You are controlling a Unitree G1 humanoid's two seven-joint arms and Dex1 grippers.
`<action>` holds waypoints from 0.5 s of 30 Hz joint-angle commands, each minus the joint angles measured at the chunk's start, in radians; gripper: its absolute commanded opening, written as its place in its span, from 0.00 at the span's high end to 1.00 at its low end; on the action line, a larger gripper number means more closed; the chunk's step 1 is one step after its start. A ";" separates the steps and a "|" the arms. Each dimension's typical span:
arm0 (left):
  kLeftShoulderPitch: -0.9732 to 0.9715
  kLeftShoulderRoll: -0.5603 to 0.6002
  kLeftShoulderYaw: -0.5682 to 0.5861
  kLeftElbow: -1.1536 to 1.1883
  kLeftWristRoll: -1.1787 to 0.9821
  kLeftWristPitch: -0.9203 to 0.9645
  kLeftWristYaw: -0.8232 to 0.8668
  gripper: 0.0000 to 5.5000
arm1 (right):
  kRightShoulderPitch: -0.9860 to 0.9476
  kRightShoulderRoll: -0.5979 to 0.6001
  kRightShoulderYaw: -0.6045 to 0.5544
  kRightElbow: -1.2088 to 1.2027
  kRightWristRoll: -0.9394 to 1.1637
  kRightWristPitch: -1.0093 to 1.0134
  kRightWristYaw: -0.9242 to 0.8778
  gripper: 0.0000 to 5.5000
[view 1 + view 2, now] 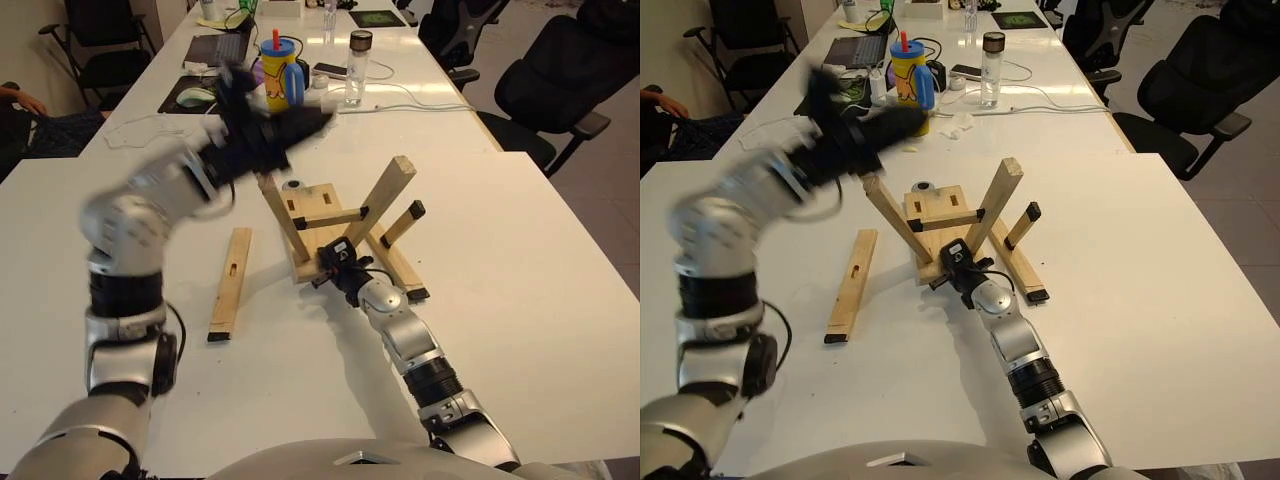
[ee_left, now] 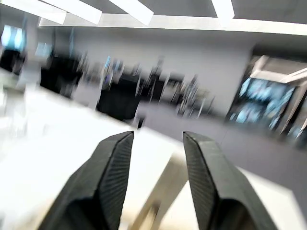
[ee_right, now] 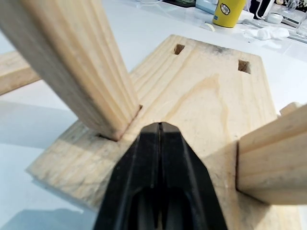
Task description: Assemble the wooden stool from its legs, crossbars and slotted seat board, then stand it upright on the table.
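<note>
Mid-assembly. The seat board [image 3: 211, 96] lies flat on the table [image 1: 520, 300], underside up.

Right gripper [image 3: 159, 125]: fingers pressed together and holding nothing, tip resting on the board's near edge. My guess is that it is pinning the board down.

To either side of that tip, a left-hand leg [image 1: 283, 215] and a right-hand leg [image 1: 385, 195] stand in their slots. Both are tilted, and a crossbar [image 1: 330, 218] joins them. Beyond the tip, two empty slots [image 3: 179, 49] wait at the board's far end.

Left gripper [image 2: 158, 136]: fingers spread, nothing clearly between them. It hangs in the air high above the table, blurred by its motion and well clear of the wood.

A loose leg [image 1: 230, 283] lies flat on the table, well apart from the right gripper on its left and below the left gripper. Further wooden pieces [image 1: 398, 265] lie just to the right gripper's right, against the board. I can't tell whether they are joined.

Judgement: the step in hand is seating the first leg pair, and the second pair is not yet fitted. The next move calls for the left gripper to come down and pinch the loose leg, then set its end into an empty slot while the board stays pinned. The tilted legs may need squaring first.
</note>
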 commanded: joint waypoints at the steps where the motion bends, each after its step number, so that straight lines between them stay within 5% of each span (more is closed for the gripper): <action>1: 0.100 -0.060 -0.136 0.128 0.248 -0.103 0.100 0.79 | 0.035 -0.011 0.017 0.162 -0.022 0.101 0.010 1.00; 8: -0.111 -0.135 0.104 -0.035 0.275 -0.356 0.212 0.99 | 0.000 0.007 0.008 0.209 -0.009 0.014 0.013 1.00; 15: 0.286 -0.110 0.138 -0.264 0.495 -0.354 0.370 1.00 | 0.052 -0.011 -0.008 -0.036 -0.023 0.109 -0.029 1.00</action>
